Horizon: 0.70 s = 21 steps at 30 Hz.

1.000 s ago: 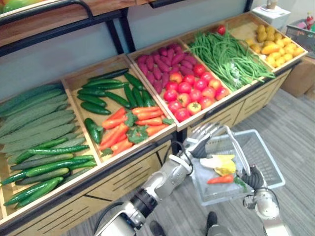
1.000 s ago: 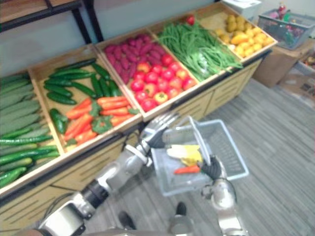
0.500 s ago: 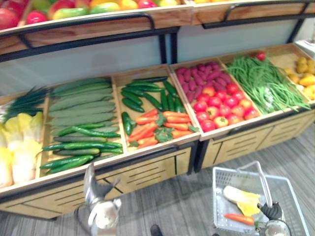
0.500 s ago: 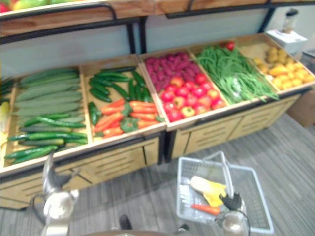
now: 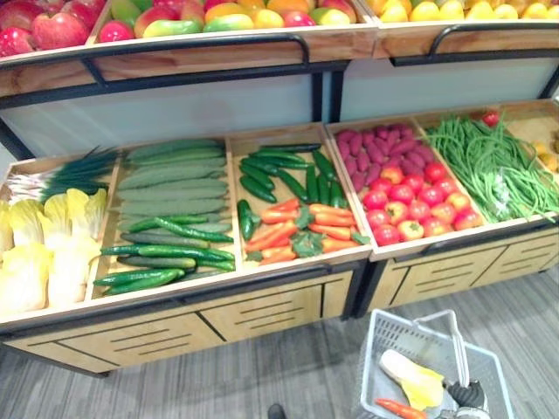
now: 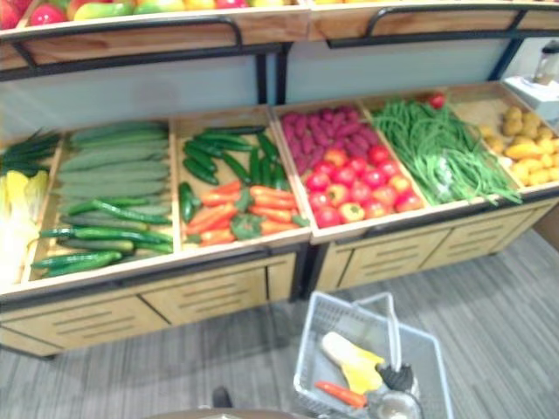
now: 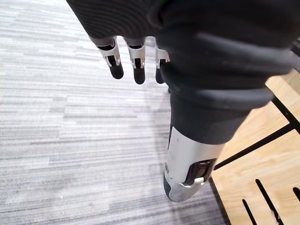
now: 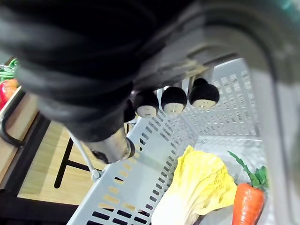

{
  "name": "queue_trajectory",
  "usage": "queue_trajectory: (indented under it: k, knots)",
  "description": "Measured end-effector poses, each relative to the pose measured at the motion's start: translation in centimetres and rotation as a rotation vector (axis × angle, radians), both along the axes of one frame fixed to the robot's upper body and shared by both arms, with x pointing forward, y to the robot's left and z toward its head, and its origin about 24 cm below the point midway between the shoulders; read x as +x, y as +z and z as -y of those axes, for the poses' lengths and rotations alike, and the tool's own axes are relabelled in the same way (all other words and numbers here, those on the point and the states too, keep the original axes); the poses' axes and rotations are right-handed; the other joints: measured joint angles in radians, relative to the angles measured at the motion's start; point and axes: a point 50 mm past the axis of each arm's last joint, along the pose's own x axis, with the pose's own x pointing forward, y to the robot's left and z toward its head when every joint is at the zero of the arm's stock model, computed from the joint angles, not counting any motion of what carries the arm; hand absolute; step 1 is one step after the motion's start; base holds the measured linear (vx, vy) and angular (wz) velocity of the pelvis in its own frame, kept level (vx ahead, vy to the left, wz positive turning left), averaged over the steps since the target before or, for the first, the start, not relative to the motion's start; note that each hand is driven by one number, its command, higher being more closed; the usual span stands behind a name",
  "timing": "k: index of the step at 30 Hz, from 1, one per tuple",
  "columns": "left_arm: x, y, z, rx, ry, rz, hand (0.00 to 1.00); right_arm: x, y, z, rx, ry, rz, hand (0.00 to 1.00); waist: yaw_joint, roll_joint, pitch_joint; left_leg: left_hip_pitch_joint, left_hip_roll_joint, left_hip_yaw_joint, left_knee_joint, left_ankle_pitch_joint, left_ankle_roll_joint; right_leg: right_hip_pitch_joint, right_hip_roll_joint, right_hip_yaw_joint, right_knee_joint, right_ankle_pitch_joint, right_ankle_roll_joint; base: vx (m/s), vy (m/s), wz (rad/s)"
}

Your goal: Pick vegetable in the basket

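You are between picks. The basket (image 5: 377, 342) hangs at the lower right of the left eye view, low in front of the wooden produce stand (image 5: 262, 310). Your right hand (image 8: 174, 100) has its fingers curled round the basket's handle (image 8: 277, 140) and carries it. Inside, a pale yellow cabbage (image 8: 197, 187) and a carrot (image 8: 246, 204) already lie side by side on the basket's bottom.

Your left hand (image 7: 137, 61) hangs over the grey floor (image 7: 56, 117) beside the stand's wooden front. Its fingers are loose and apart, with nothing in them.

The goods you can choose from sit in the stand's sloped bins. Long cucumbers (image 5: 166, 253) are at centre left and loose carrots (image 5: 297, 231) with dark green peppers are in the middle. Tomatoes (image 5: 410, 205) and purple sweet potatoes (image 5: 384, 148) are to their right, and green beans (image 5: 498, 170) lie toward the right edge.

As I read it, the next move is to raise the left hand to one bin and close it on a single item. The tomatoes look the closest to the basket, though that is only a guess from this angle. You will want to keep the right hand's hold steady so the basket stays level for the drop.
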Motion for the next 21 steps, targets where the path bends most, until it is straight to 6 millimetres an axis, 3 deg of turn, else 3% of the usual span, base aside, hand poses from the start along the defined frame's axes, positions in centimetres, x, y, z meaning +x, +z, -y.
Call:
queue_trajectory:
  k: [10, 15, 18, 19, 20, 21]
  knots:
    - [1.7, -0.4, 1.7, -0.069, -0.16, 0.013, 0.0, 0.6, -0.2, -0.1, 0.012, 0.002, -0.005, 1.0, 0.003, -0.01, 0.01, 0.03, 0.0, 0.048, 0.008, -0.022, -0.012, -0.045, -0.025, 0.055, 0.074, -0.039, 0.001, 0.05, -0.012, -0.16]
    - [4.4, -0.1, 1.8, -0.069, -0.269, 0.069, 0.0, 1.7, 1.2, 1.5, -0.024, -0.059, 0.068, 1.0, -0.002, -0.034, 0.054, -0.006, -0.021, 0.106, 0.109, -0.094, 0.023, -0.147, -0.093, 0.147, 0.224, -0.055, 0.016, 0.01, 0.038, -0.33]
    - [5.4, 0.0, 1.7, -0.062, -0.309, 0.081, 0.0, 2.5, 2.6, 2.2, -0.066, -0.067, 0.138, 1.0, -0.017, -0.033, 0.064, -0.003, -0.02, 0.2, 0.103, -0.122, 0.037, -0.241, -0.083, 0.209, 0.241, 0.05, -0.029, -0.06, 0.154, -0.99]
    - [5.6, 0.1, 1.6, -0.063, -0.316, 0.08, 0.0, 3.4, 3.3, 2.2, -0.078, -0.063, 0.176, 1.0, -0.026, -0.019, 0.07, 0.0, 0.006, 0.259, 0.091, -0.125, 0.052, -0.259, -0.05, 0.188, 0.193, 0.13, -0.076, -0.08, 0.1, -1.58]
    - [6.0, 0.2, 1.6, -0.058, -0.337, 0.085, 0.0, 4.7, 4.2, 2.1, -0.093, -0.056, 0.23, 1.0, -0.023, -0.014, 0.11, 0.034, 0.025, 0.346, 0.074, -0.125, 0.083, -0.266, -0.055, 0.113, 0.27, 0.109, -0.123, -0.12, 0.08, -1.56]
    - [6.2, 0.3, 1.4, -0.053, -0.342, 0.092, 0.0, 5.1, 4.5, 2.1, -0.098, -0.054, 0.249, 1.0, -0.031, -0.021, 0.135, 0.054, 0.027, 0.37, 0.07, -0.127, 0.087, -0.272, -0.077, 0.061, 0.384, 0.046, -0.149, -0.14, 0.033, -1.37]
